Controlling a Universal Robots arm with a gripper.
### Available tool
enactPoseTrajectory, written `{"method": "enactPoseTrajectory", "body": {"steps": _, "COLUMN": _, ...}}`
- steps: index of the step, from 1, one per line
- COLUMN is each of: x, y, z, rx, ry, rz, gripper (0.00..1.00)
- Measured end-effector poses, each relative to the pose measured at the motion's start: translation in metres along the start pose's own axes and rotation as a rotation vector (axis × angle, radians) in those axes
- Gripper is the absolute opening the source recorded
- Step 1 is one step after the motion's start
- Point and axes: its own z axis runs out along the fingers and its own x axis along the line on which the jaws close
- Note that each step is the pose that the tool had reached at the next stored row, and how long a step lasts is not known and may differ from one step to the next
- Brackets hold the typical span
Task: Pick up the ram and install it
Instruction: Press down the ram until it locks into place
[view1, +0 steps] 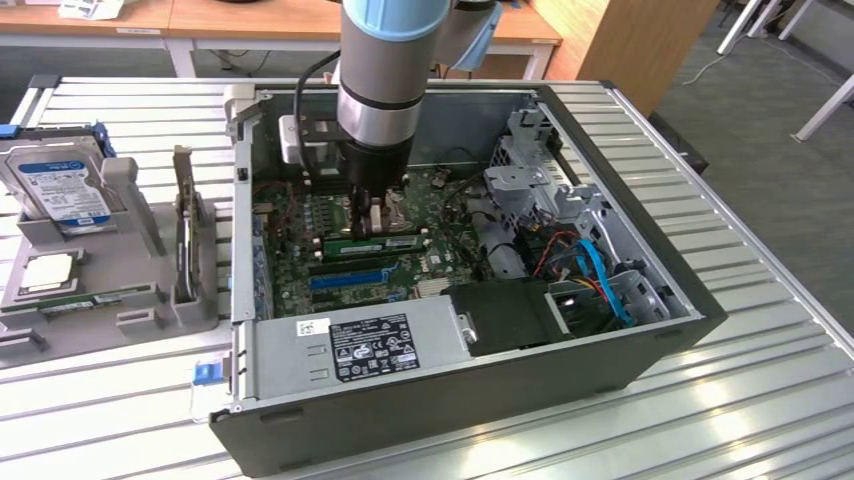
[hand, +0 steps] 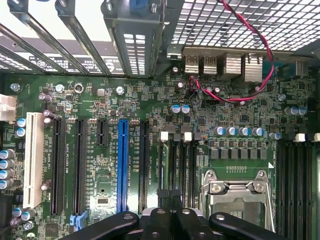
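The black robot gripper, fingers together (nothing visibly held), hangs over the motherboard; the long green circuit-board ram stick lies just below it, long axis crosswise.

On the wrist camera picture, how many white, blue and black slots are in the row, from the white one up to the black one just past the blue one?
White slot: 1
Blue slot: 1
Black slots: 4 (three long, one short)
Total: 6
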Motion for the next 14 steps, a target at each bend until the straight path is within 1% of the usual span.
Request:
{"method": "enactPoseTrajectory", "body": {"steps": 6, "x": 0.0003, "y": -0.0001, "z": 0.0035, "rx": -0.0001, "ry": 0.0001, "rz": 0.000, "gripper": 0.10}}
{"method": "enactPoseTrajectory", "body": {"steps": 14, "x": 0.0004, "y": -0.0002, "z": 0.0048, "rx": 0.0001, "ry": -0.0002, "rz": 0.000, "gripper": 0.10}}
